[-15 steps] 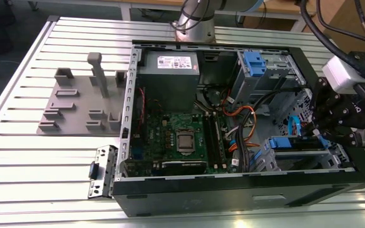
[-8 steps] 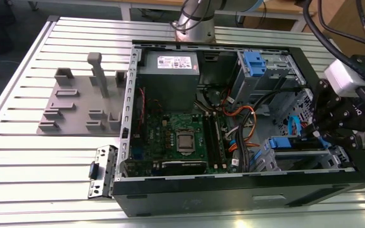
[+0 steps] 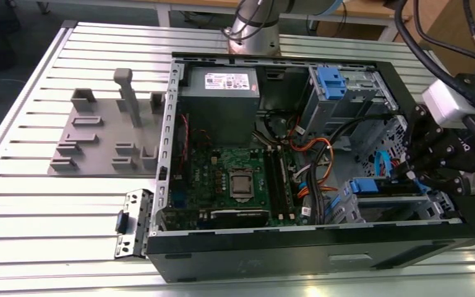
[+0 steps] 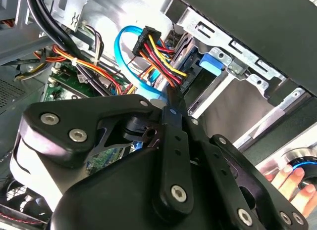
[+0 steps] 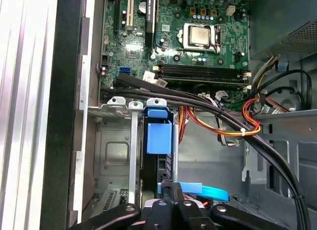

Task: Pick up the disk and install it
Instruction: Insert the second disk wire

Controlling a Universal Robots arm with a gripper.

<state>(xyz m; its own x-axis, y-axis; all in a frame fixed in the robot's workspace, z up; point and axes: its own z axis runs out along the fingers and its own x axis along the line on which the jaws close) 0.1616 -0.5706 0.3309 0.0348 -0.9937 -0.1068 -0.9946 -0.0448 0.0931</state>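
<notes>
The disk (image 3: 368, 185) stands on edge in the lower drive cage of the open computer case (image 3: 303, 247), at the exterior view's right. Its blue carrier end (image 5: 159, 137) faces out of the slot, and a dark drive edge shows behind it. The same blue end (image 4: 212, 62) appears in the second wrist view, between the cage's metal rails. My gripper (image 3: 425, 178) hangs just beside that cage. Its two black fingers are pressed together, with the tips (image 4: 172, 99) close to the disk's end and nothing visible between them. In the first wrist view the gripper (image 5: 171, 186) sits right below the blue carrier.
A blue flat cable (image 4: 126, 47) and orange-yellow wire bundles (image 5: 233, 128) run close to the fingers. The motherboard (image 3: 237, 179) and grey power supply (image 3: 221, 93) fill the case's middle. A second blue-fronted bay (image 3: 331, 79) sits higher. A grey fixture (image 3: 97, 133) stands on the slatted table. A person's fingers (image 4: 292, 183) show.
</notes>
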